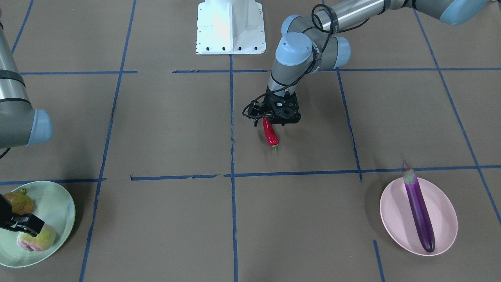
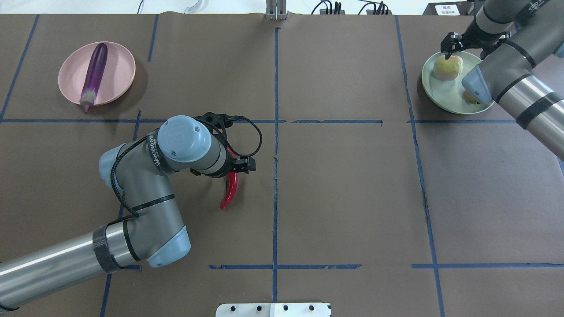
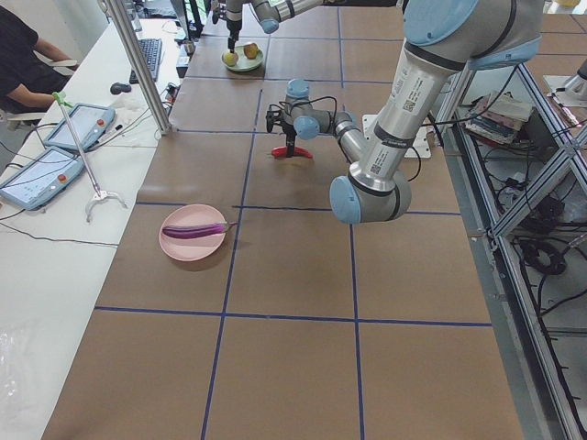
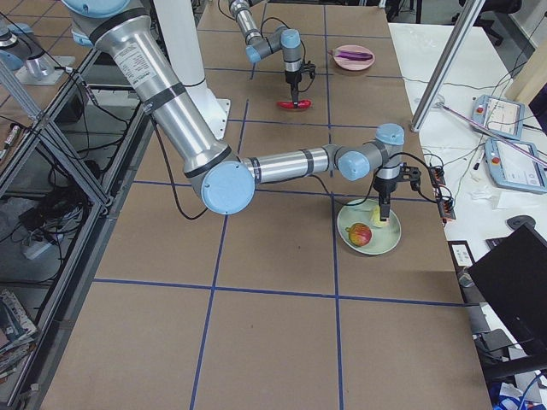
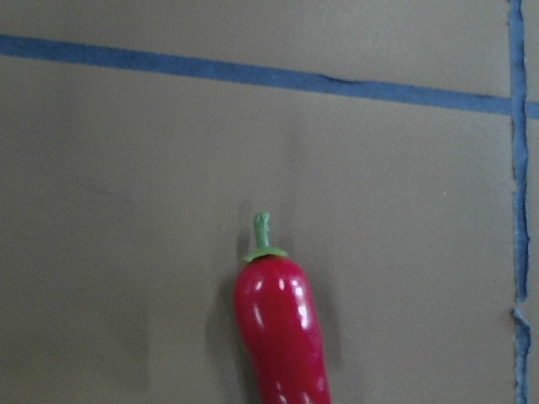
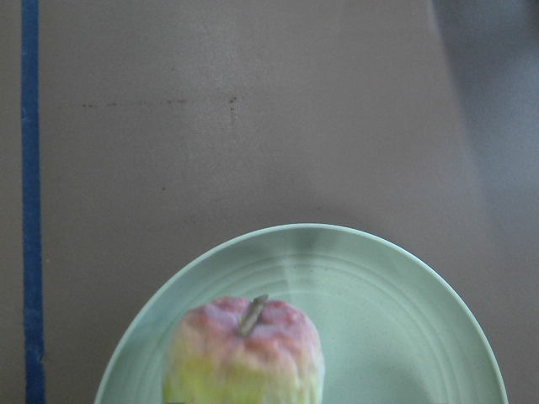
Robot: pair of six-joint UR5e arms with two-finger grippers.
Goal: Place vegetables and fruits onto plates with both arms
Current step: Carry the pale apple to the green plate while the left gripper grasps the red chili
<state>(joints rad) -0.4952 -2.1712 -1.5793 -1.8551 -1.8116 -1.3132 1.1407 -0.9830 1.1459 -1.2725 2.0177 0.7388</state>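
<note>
The red chili pepper lies on the brown table near its middle, and it also shows in the overhead view and the left wrist view. My left gripper is down over its tail end and still open. The purple eggplant lies across the pink plate. The apple-like fruit and the pomegranate sit on the mint green plate. My right gripper hangs open just above the apple-like fruit. Neither wrist view shows fingers.
The white base block stands at the robot's side of the table. Blue tape lines cross the table in a grid. Beside the table stands a white desk with tablets and a metal post.
</note>
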